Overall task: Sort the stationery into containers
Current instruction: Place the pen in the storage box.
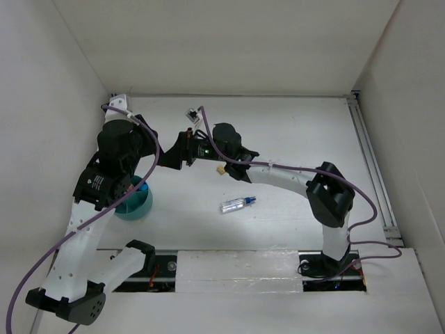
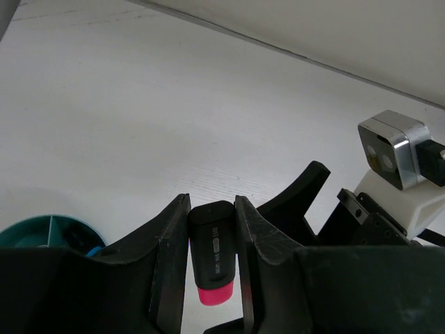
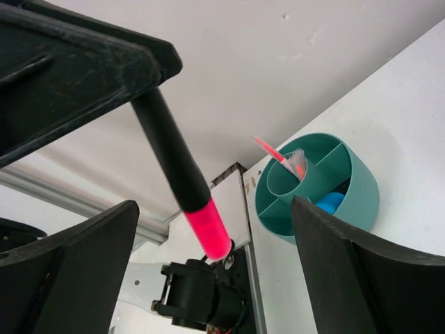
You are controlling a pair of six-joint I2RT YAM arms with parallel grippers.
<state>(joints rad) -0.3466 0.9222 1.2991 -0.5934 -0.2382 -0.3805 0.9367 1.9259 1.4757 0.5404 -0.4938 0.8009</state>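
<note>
Markings: the black marker, pink-ended, carries faint grey print along its barrel, too small and blurred to read. No legible text otherwise.

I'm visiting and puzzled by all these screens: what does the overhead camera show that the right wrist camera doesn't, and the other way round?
Only the overhead view: the clear blue-capped bottle lying on the table, and the left arm and right arm whole. Only the right wrist view: the black marker with its pink end, gripped by the left claw, with the right claw open wide; also the cup's inner dividers and a thin orange-red pencil standing inside. Both: the teal cup, with something blue in it.
</note>
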